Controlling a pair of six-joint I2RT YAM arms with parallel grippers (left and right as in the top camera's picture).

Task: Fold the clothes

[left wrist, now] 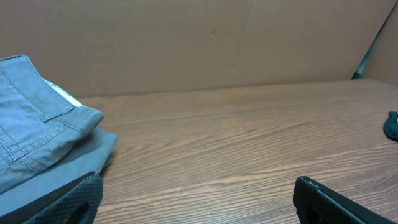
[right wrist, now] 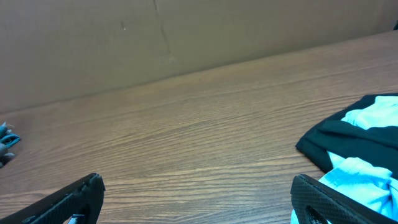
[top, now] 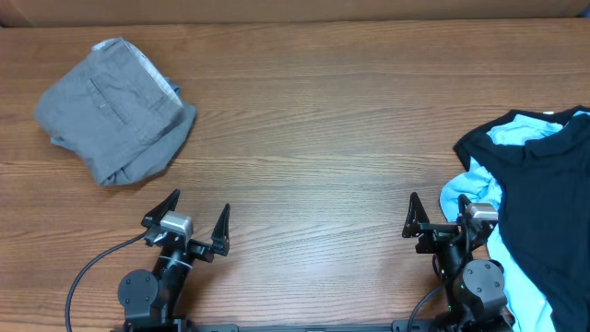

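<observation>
Work seems between garments: grey trousers (top: 115, 111) sit folded at upper left, black T-shirt (top: 544, 194) and light blue T-shirt (top: 468, 195) lie heaped at right, so left gripper (top: 198, 207) and right gripper (top: 440, 217), both wide open and empty, must reach there.

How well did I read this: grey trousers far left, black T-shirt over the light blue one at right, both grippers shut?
Not quite: the overhead view shows the left gripper and right gripper open, not shut. The rest holds: grey trousers far left, black T-shirt over light blue T-shirt at right.
</observation>
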